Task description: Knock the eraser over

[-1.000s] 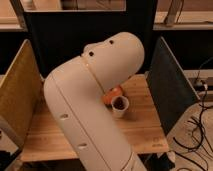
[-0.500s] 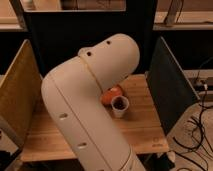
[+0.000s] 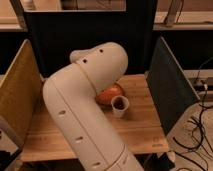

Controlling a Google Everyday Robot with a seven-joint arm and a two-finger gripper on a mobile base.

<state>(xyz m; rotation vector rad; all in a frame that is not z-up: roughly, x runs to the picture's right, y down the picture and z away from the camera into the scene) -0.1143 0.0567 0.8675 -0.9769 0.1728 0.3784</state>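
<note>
My white arm [image 3: 85,105] fills the middle of the camera view and bends over the wooden table [image 3: 145,130]. The gripper is hidden behind the arm's elbow, so it is not in view. The eraser is not visible; the arm may cover it. An orange round object [image 3: 111,93] lies just right of the arm. A small pale cup with a dark inside [image 3: 120,105] stands in front of the orange object.
A yellowish panel [image 3: 17,97] walls the table's left side and a dark green panel [image 3: 167,90] the right. A dark board [image 3: 85,35] stands at the back. Cables [image 3: 200,132] lie on the floor at right.
The arm's elbow has swung a little further left and down across the table. The orange object and the cup have not moved.
</note>
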